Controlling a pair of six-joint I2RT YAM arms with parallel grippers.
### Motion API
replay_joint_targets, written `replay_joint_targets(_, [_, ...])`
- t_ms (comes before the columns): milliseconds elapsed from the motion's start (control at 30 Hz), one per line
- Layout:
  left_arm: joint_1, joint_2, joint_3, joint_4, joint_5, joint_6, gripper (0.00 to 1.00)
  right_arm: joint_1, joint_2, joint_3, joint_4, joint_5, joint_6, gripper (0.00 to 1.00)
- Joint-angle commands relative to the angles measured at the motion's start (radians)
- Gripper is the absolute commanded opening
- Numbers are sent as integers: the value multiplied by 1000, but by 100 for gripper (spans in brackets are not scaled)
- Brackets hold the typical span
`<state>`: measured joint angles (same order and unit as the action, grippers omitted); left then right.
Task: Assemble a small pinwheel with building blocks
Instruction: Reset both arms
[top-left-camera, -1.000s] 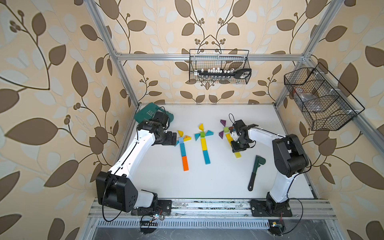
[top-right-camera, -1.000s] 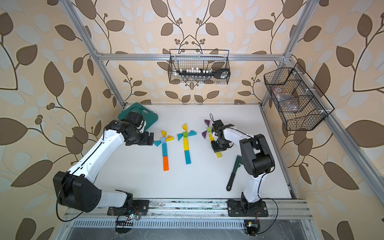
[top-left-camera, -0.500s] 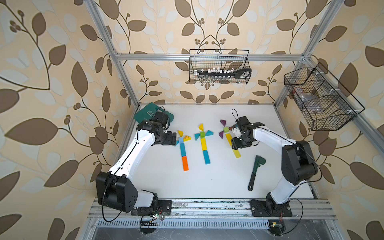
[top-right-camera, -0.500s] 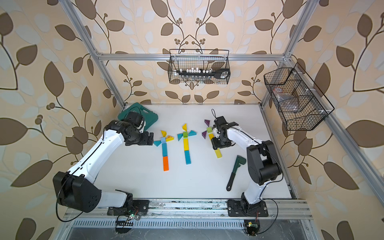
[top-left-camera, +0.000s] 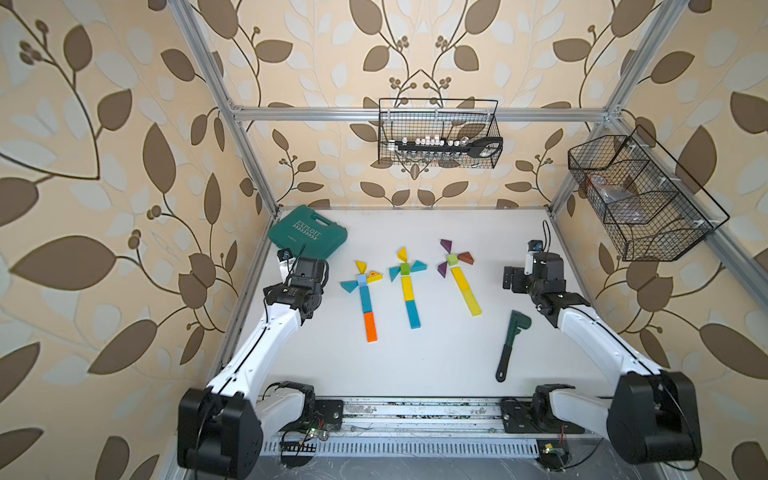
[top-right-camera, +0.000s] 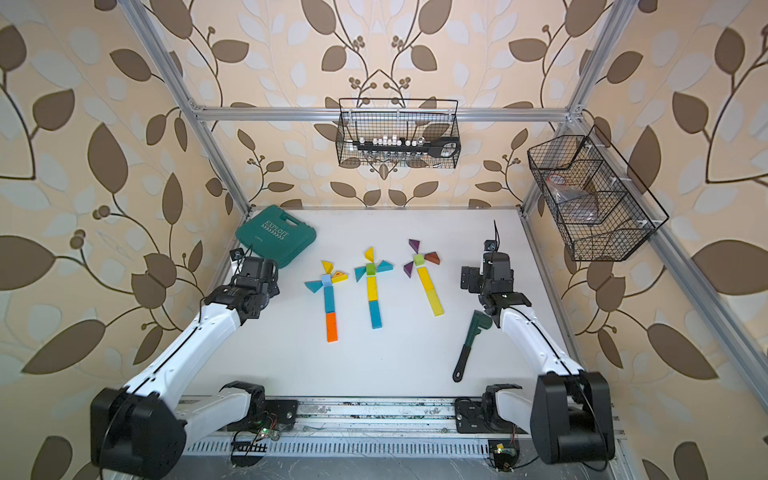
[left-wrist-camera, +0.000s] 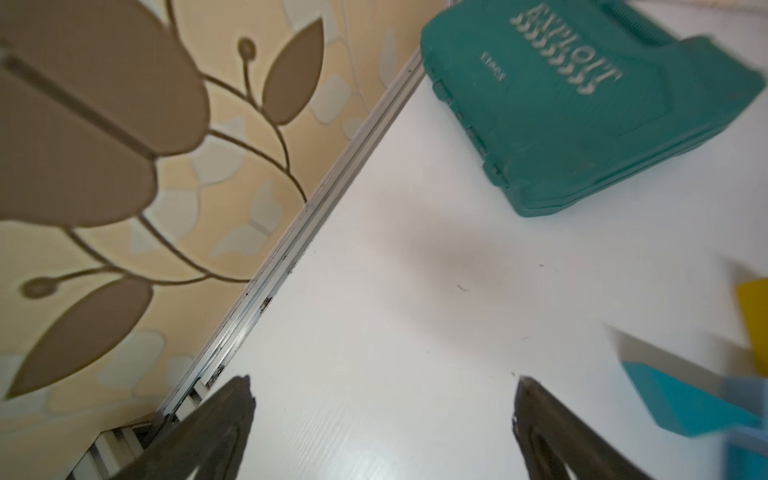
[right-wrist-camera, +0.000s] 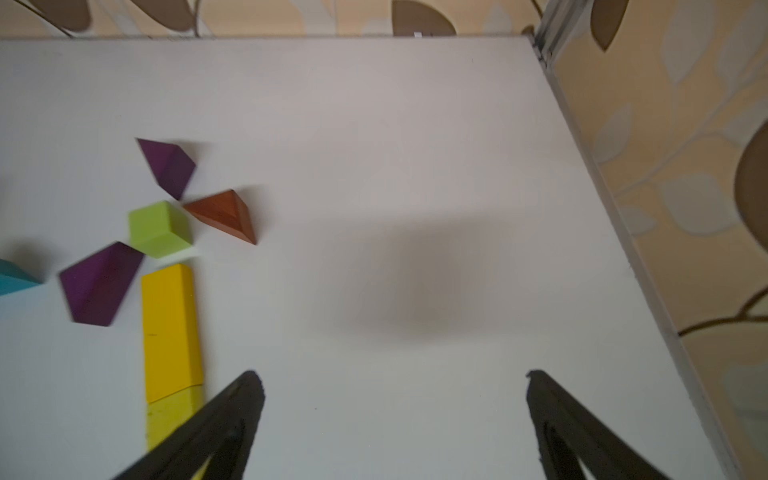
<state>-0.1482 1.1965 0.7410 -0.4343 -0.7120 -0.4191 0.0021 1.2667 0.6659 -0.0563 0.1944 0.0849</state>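
1. Three flat pinwheels of building blocks lie in a row across the far half of the bench, each a cube hub, three wedge blades and a bar stem.
2. The right gripper hovers by the right edge, near the purple-and-brown pinwheel, jaws spread, holding nothing.
3. The left gripper sits by the left edge, jaws spread, empty.
4. The build looks finished; lift both arms clear without brushing any wedge.

Building blocks formed three pinwheel figures side by side on the white table, stems pointing near. Teal case sat far left; dark green wrench lay near right, just beside the right arm.
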Motion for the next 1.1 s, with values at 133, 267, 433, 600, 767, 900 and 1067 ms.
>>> replay_joint_targets(133, [148, 195, -152, 610, 241, 241, 99, -47, 147, -149, 497, -13, 47, 100])
replay_joint_targets(267, [241, 204, -233, 876, 572, 266, 99, -12, 229, -178, 663, -135, -59, 100])
replay_joint_targets(433, [260, 301, -234, 967, 705, 326, 99, -1, 268, -333, 1007, -115, -57, 100])
replay_joint_targets(600, [260, 321, -361, 1222, 772, 361, 99, 7, 232, -291, 852, -74, -50, 100])
replay_joint_targets(767, [260, 317, -334, 1157, 767, 358, 99, 11, 243, -299, 892, -69, -56, 99])
replay_joint_targets(900, [259, 299, -341, 1149, 765, 355, 99, 12, 235, -300, 881, -69, -54, 100])
replay_joint_targets(1067, [259, 299, -341, 1148, 764, 355, 99, 12, 236, -301, 882, -68, -54, 100])
